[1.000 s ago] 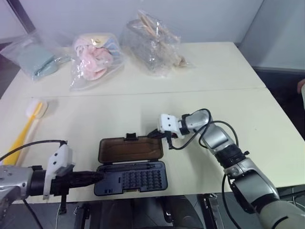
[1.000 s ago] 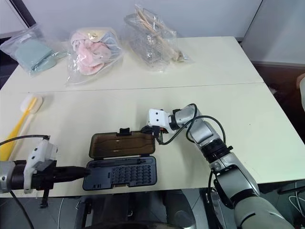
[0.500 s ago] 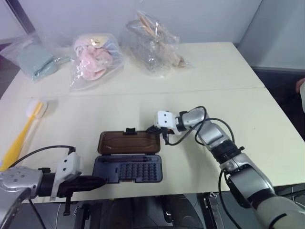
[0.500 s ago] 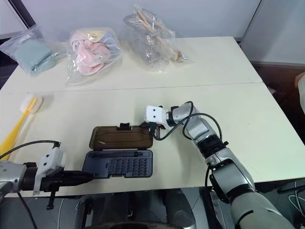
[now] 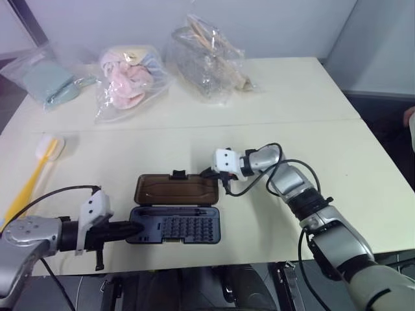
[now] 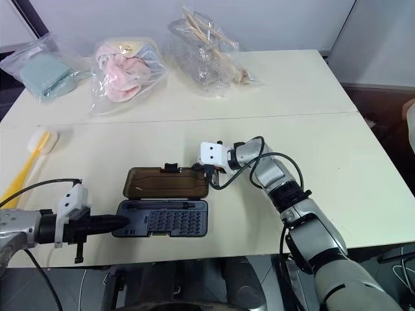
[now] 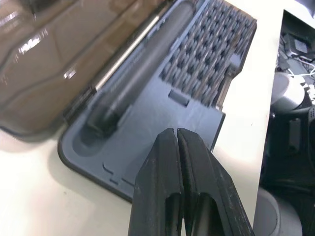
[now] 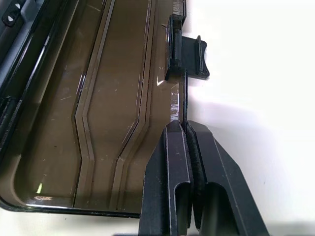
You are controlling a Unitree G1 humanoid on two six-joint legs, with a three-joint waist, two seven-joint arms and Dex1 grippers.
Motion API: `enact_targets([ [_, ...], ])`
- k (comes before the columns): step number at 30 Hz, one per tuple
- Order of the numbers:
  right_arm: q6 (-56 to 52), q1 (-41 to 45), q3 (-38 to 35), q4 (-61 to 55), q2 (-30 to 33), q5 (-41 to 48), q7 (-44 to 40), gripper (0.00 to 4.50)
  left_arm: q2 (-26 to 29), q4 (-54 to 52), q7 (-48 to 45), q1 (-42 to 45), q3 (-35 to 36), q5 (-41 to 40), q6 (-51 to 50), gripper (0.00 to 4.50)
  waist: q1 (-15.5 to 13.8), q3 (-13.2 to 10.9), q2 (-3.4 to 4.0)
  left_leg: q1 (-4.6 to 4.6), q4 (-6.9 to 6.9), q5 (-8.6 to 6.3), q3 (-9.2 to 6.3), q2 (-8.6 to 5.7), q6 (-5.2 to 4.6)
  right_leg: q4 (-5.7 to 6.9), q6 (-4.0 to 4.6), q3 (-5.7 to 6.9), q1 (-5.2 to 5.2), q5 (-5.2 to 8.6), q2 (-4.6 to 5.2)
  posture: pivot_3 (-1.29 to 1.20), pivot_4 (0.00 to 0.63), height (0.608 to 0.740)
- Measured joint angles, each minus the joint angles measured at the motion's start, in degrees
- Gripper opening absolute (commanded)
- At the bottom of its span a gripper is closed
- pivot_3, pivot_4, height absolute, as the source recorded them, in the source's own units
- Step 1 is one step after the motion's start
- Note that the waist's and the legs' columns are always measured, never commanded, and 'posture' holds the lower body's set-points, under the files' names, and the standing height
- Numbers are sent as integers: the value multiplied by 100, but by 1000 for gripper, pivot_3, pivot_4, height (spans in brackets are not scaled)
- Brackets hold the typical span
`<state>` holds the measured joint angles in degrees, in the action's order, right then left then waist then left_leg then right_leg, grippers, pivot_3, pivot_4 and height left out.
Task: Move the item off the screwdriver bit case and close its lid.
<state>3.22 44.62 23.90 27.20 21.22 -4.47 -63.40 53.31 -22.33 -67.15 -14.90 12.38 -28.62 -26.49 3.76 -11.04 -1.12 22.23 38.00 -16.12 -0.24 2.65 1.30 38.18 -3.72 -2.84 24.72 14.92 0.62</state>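
- The brush (image 5: 32, 173) lies on the table (image 5: 363, 168) at the far left, white head away from the robot, well apart from the case. Judging from that, the clearing half of the task is done.
- The left gripper (image 5: 133, 229) sits at the near left end of the screwdriver bit case (image 5: 175, 228), its two black fingers (image 7: 162, 191) pressed together with nothing between them. The tip is at or just over the tray's left rim; contact cannot be confirmed. It looks placed to brace the tray so it does not slide when the lid is pushed.
- The case lies open near the table's front edge, bit rows and the driver slot facing up.
- The lid (image 5: 176, 189) is folded back flat on the table beyond the tray, its black latch tab (image 8: 189, 56) on the far edge.
- The right gripper (image 5: 209, 175) has its jaws shut on the thin rim at the lid's far right edge, just beside the tab. This seems chosen to lift that edge and tip the lid toward the robot.
- Three clear bags (image 5: 207, 58) sit along the far side, out of the way.
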Motion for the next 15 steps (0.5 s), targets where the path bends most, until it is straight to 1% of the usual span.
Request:
enact_targets([
  [2, 3, 0, 0, 0, -1, -6, 3, 0, -97, 37, 45, 26, -109, 62, 83, 80, -1, 0, 0, 0, 0, 0, 0, 0, 0, 0, 0, 0, 0, 0, 1, 0, 150, 737],
  [9, 4, -7, 1, -123, 15, -106, 48, 0, -103, 148, 89, 161, -310, 146, 288, 80, -12, 2, 3, -6, 0, 0, 0, 0, 0, 0, 0, 0, -5, 0, 1, 0, 150, 737],
  [15, -230, -289, -11, -1330, 271, -347, 400, 0, -163, 336, 118, 289, -447, 182, 375, 80, -45, 7, 12, -12, 0, 0, 1, -1, 0, 0, 1, 0, -10, 1, 1, 0, 150, 737],
])
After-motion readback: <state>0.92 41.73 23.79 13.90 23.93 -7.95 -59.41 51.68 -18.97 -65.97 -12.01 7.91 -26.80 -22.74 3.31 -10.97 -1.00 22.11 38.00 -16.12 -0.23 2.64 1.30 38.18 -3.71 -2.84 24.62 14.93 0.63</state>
